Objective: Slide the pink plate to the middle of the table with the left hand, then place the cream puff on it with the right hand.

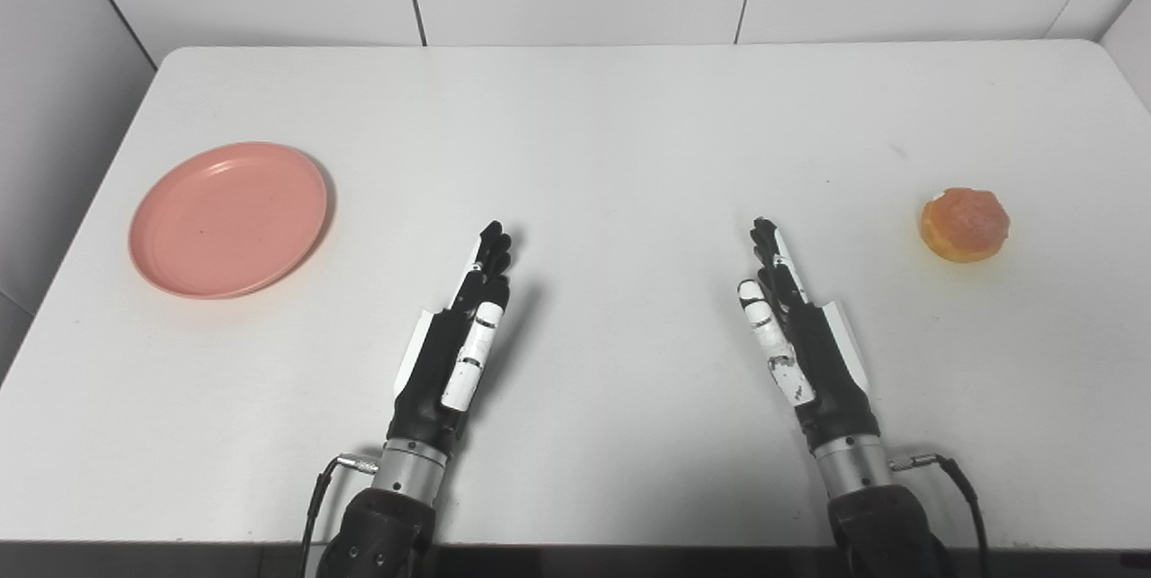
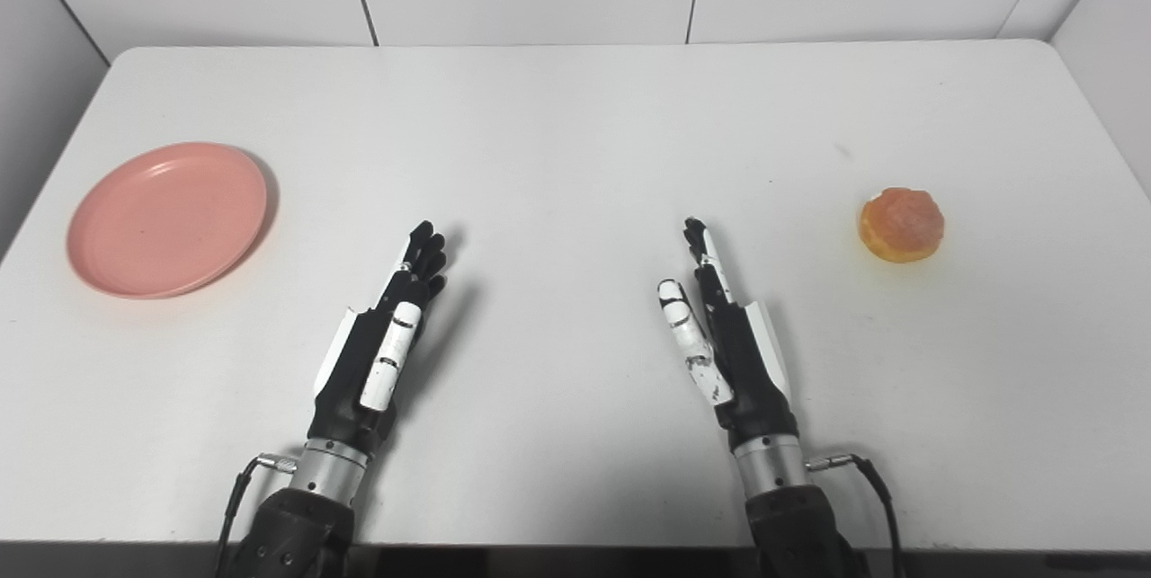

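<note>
White table, rounded far corners, set against pale panelled walls. Pink plate lies flat near the table's left edge, nothing on it, well apart from either robot hand and clearly off the middle of the table. Cream puff, golden-orange with a lumpy glazed top, sits on the bare table near the right edge, roughly level with the plate and well apart from it. Left robot hand is over the near part of the table, left of centre, turned on edge with the thumb side up; fingers extended straight and held close together, pointing away toward the far wall and slightly to the right, holding nothing. Right robot hand mirrors it right of centre, also on edge, fingers stretched out and pointing away with a slight lean left, holding nothing. The two stand apart with bare table between them. Each casts a soft shadow on the surface beside it; contact with the table cannot be told. A thin cable runs from the right wrist, another from the left.
</note>
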